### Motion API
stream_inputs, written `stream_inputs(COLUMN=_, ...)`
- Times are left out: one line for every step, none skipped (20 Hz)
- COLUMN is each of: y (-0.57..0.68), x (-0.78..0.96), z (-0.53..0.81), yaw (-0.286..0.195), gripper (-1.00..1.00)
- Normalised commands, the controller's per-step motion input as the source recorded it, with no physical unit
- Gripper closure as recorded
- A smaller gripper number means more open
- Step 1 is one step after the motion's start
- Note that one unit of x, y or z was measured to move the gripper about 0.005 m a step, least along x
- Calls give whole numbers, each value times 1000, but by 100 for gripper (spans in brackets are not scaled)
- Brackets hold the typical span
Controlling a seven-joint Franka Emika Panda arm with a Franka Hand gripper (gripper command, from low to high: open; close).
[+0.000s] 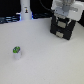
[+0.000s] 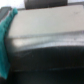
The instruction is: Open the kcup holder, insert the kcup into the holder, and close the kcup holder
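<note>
Nearest in the exterior view sits the small white pod with a green top (image 1: 17, 51), the kcup. It stands alone on the pale flat table (image 1: 47, 57), toward the exterior view's left, and nothing touches it.

Far off, toward the exterior view's right, is the black boxy drawer unit with pale handles (image 1: 63, 27), the kcup holder. Its drawers look closed, though the picture is blurry. The white robot gripper (image 1: 64, 14) hangs right at the top of the holder. I cannot tell how wide its fingers are, or if they grip a handle.

At the far edge, left of the holder, stands the white base of the robot arm with a dark mark (image 1: 25, 10).

The wrist view is too blurry to help; it shows a grey surface and a teal patch.

I think the drawer must be opened first. The fingers could slip off the small handle, or the pull could drag the whole box along the table.
</note>
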Motion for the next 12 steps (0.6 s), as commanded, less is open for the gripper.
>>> stream_inputs(y=-108, x=569, z=174, yaw=-40, gripper=100)
stream_inputs(y=-149, x=694, z=173, yaw=-44, gripper=100)
stream_inputs(y=-214, x=867, z=254, yaw=-54, gripper=100)
stream_inputs(y=-228, x=898, z=251, yaw=-61, gripper=100)
stream_inputs(y=-249, x=922, z=233, yaw=-67, gripper=100)
stream_inputs(y=-243, x=934, z=233, yaw=-65, gripper=100)
stream_inputs(y=-243, x=935, z=234, yaw=-65, gripper=100)
stream_inputs(y=-246, x=940, z=240, yaw=-66, gripper=100)
stream_inputs(y=-247, x=969, z=250, yaw=-64, gripper=100)
stream_inputs(y=-249, x=978, z=238, yaw=-65, gripper=100)
stream_inputs(y=-253, x=984, z=211, yaw=-61, gripper=100)
stream_inputs(y=-250, x=987, z=194, yaw=-57, gripper=100)
